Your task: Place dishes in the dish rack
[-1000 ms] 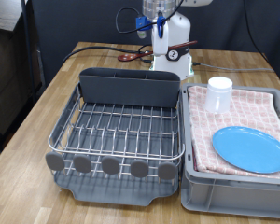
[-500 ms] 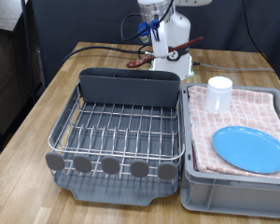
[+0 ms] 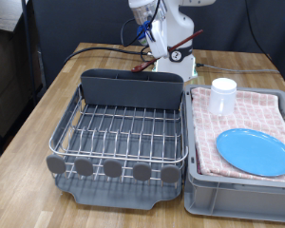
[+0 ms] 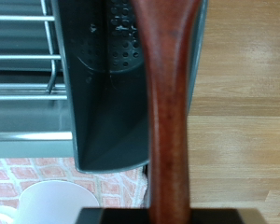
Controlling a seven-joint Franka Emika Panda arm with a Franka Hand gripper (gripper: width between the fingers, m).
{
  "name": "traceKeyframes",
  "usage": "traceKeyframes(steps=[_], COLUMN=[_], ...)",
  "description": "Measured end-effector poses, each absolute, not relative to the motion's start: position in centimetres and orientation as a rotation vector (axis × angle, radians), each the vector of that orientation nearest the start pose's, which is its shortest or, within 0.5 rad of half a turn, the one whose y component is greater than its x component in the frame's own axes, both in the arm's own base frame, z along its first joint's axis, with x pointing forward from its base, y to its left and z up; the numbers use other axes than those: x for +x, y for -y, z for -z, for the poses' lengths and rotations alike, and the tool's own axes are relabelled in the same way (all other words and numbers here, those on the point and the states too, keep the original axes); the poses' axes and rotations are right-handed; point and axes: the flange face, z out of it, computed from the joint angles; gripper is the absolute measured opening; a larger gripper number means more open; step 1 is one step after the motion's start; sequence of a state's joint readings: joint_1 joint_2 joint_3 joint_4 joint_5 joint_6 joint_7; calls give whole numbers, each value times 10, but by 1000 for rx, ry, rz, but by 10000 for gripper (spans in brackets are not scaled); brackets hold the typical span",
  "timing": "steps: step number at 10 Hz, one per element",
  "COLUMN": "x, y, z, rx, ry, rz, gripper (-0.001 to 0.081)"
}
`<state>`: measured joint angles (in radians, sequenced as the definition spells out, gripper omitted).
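My gripper (image 3: 161,49) hangs at the back of the table, behind the dish rack (image 3: 123,133), and is shut on the reddish-brown wooden spoon (image 3: 171,49), which it holds tilted in the air. In the wrist view the spoon's handle (image 4: 168,112) fills the middle, over the edge of the dark grey utensil box (image 4: 112,84). The box (image 3: 131,89) stands at the rack's far side. The white cup (image 3: 223,95) and the blue plate (image 3: 255,150) rest on pink checked cloth in the grey bin (image 3: 239,195) at the exterior view's right. The cup also shows in the wrist view (image 4: 51,201).
Round grey discs (image 3: 112,169) line the rack's near edge. A white robot base (image 3: 179,59) and dark cables (image 3: 109,49) lie behind the rack. Bare wooden table (image 3: 47,104) shows at the exterior view's left.
My hand has shifted a little and tilted, and the spoon has swung with it to slant more steeply above the back of the rack.
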<state>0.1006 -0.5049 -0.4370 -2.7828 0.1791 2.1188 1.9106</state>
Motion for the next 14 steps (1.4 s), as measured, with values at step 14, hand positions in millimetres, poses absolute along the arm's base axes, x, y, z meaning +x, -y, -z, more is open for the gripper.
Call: traceKeyframes(steps=[14], x=[332], y=[113], z=[-282], rx=[-1231], ry=[-2735], rz=[-509], gripper=[85])
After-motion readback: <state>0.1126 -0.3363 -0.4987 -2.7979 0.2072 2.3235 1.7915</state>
